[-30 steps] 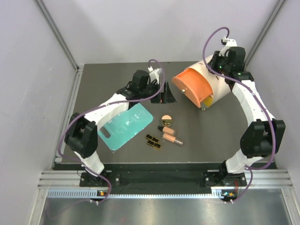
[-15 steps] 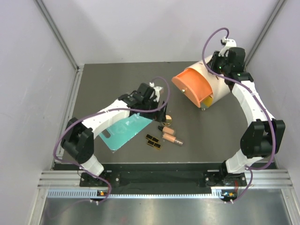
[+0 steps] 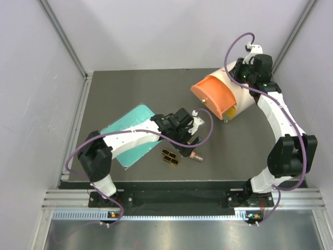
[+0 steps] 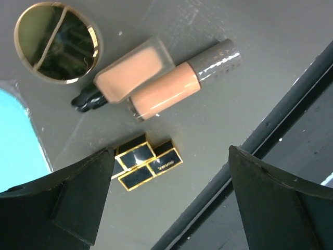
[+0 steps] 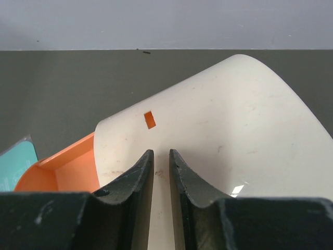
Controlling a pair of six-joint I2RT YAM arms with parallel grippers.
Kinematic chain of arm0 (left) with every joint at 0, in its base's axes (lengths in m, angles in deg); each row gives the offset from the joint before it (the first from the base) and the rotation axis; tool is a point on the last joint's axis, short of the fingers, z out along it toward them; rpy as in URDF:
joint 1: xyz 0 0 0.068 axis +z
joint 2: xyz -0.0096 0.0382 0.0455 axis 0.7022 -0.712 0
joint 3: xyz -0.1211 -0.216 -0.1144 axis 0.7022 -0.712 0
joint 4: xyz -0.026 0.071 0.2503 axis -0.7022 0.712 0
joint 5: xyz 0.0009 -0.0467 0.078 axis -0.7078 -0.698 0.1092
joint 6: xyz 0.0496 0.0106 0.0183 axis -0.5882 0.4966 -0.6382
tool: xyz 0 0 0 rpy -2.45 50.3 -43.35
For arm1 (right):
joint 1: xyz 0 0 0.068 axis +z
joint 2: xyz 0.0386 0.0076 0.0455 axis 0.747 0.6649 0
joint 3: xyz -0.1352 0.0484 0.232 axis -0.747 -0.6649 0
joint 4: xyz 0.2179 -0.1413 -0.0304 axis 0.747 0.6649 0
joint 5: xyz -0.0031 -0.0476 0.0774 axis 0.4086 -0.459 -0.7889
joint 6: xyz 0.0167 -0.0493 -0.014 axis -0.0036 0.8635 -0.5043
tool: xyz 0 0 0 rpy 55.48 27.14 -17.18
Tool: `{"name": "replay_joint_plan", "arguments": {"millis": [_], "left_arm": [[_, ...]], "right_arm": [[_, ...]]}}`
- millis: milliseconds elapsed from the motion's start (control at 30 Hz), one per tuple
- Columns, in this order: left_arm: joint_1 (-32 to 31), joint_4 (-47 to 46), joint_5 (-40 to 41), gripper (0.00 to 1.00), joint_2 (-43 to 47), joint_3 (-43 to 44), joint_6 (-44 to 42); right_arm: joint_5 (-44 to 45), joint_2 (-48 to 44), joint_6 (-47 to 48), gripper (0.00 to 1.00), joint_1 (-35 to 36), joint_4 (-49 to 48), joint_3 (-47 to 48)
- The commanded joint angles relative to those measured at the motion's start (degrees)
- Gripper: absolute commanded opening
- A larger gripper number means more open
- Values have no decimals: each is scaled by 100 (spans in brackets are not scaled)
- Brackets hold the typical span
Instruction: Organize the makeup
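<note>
The makeup lies at the front middle of the table. In the left wrist view I see a round gold-and-black compact [image 4: 57, 41], two peach-pink tubes [image 4: 132, 78] [image 4: 171, 88] side by side, and small black gold-edged palettes [image 4: 145, 161]. My left gripper [image 4: 171, 156] is open and empty, hovering just above the palettes. In the top view it [image 3: 187, 141] hides the compact; the palettes [image 3: 170, 157] and one tube [image 3: 194, 155] show. My right gripper [image 5: 161, 153] is shut with a thin gap, empty, its tips on the white drum [image 5: 223, 130].
The flat teal tray [image 3: 127, 125] lies left of the makeup, under my left arm. The white drum with the open orange drawer [image 3: 213, 94] stands at the back right. The table's dark front rail [image 4: 270, 130] runs close to the palettes.
My left arm has swung from the back of the table, forward, to above the makeup. The tray has not moved. The right arm has not moved.
</note>
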Motion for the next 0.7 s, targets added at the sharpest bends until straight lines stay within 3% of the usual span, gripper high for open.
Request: {"name": "replay_joint_plan", "arguments": {"millis": [0, 200, 667], "left_arm": [[-130, 156, -152, 95, -356, 410, -448], [-139, 524, -591, 94, -1112, 1059, -536], [-183, 569, -961, 93, -1746, 1219, -879]], "right_arm": [[8, 236, 16, 20, 58, 1645, -470], [8, 218, -1, 20, 58, 1645, -461], [87, 350, 130, 21, 49, 1794, -189]]}}
